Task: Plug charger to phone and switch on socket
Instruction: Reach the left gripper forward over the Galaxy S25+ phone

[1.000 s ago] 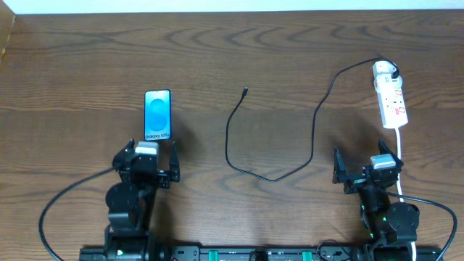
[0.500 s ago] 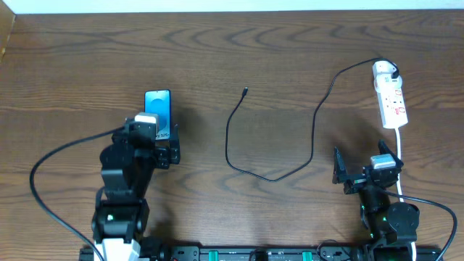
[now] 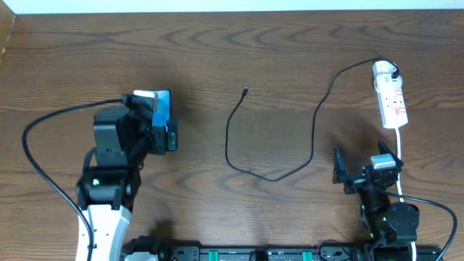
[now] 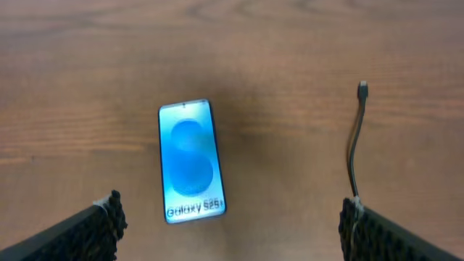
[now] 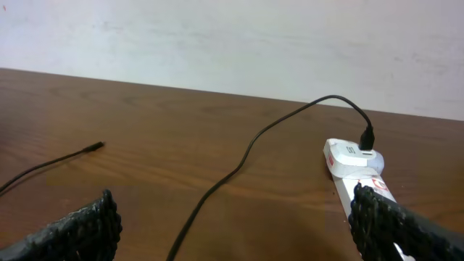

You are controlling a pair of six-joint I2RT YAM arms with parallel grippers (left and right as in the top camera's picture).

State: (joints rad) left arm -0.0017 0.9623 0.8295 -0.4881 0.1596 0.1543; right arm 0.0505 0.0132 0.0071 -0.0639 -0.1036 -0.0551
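Observation:
The phone lies face up on the wooden table, blue screen lit, its near end level with my left fingertips. Overhead, the left arm covers most of the phone. My left gripper hovers above it, open and empty, and overhead it sits at the phone's near end. The charger cable loops across the table's middle, and its connector tip lies free to the right of the phone. Its black plug sits in the far end of the white socket. My right gripper rests open, near the socket.
The socket's white cord runs from the strip back past the right arm's base. A black cable from the left arm arcs out over the table's left side. A pale wall bounds the far table edge.
My left arm has moved forward from near the table's front edge, and its gripper now hangs over the phone. The right arm, cable and socket have stayed put.

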